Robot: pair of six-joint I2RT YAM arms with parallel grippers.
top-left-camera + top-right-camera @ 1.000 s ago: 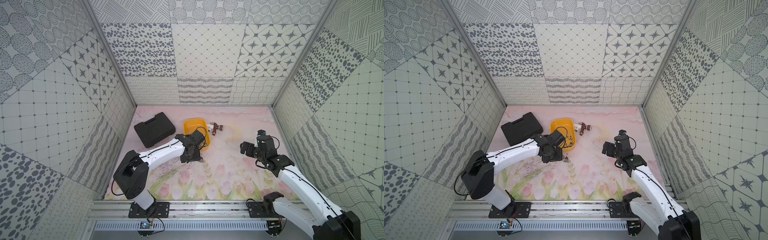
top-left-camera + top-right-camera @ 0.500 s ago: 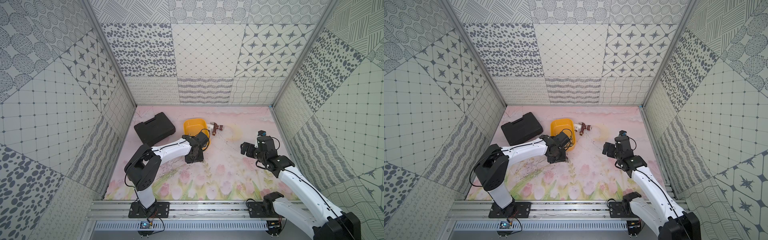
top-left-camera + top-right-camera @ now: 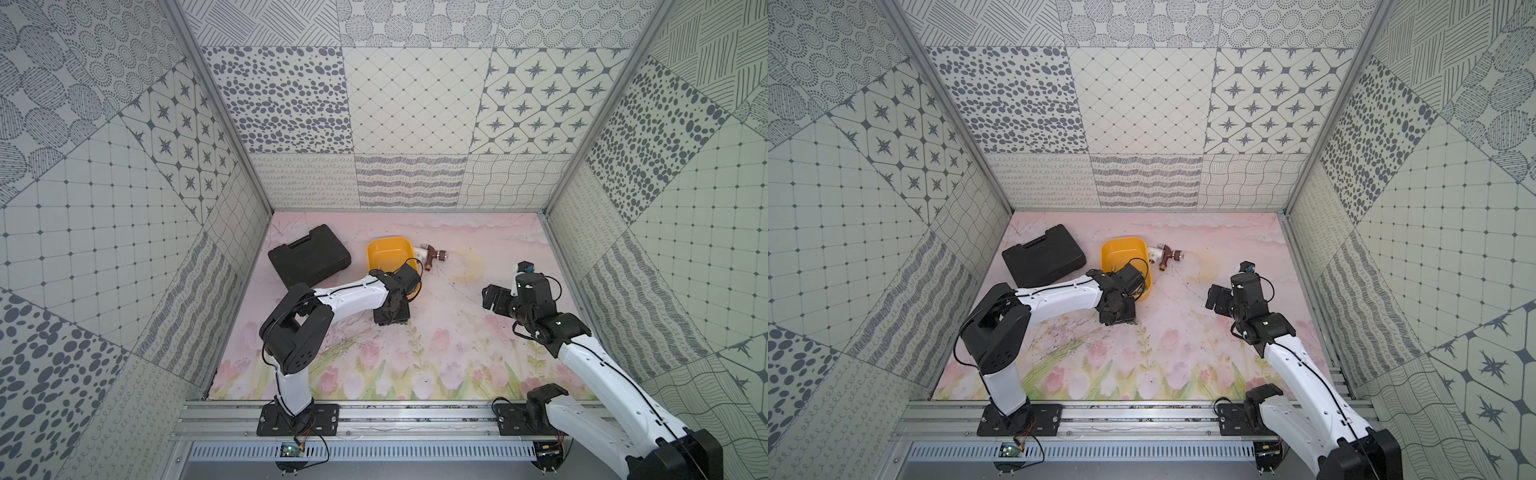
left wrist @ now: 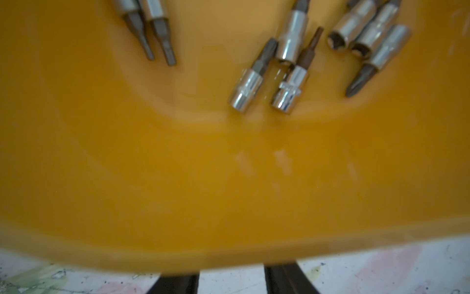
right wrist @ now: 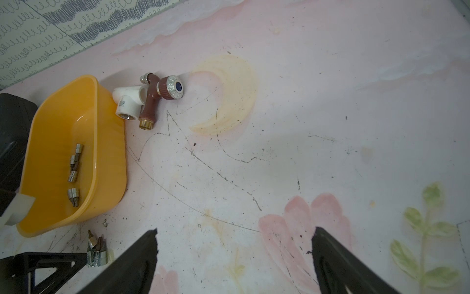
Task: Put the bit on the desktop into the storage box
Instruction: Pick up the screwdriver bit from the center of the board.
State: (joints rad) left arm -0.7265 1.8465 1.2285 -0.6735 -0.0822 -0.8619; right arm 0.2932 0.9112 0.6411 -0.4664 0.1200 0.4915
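The yellow storage box [image 3: 388,253] [image 3: 1121,253] [image 5: 109,142] stands at the back of the pink tulip desktop [image 3: 449,345], with several bits [image 4: 287,76] [image 5: 73,168] inside. A small cluster of bits [image 5: 95,250] lies on the desktop just outside the box's near end. My left gripper [image 3: 390,318] [image 3: 1119,318] [image 4: 230,269] is down on the desktop right beside that cluster. Its fingers stand apart with bare tabletop between them, and the box rim [image 4: 178,249] hides their tips. My right gripper [image 3: 492,297] [image 3: 1216,299] [image 5: 235,244] hovers wide open and empty to the right.
A black tool case [image 3: 309,255] [image 3: 1044,253] lies left of the box. A brown and white tap fitting [image 3: 430,255] [image 3: 1165,255] [image 5: 150,99] rests against the box's right side. Patterned walls close in the desktop on three sides.
The left arm's elbow has swung forward and its gripper has dropped to the desktop at the box's near end, its jaws narrowing. The right arm has not moved.
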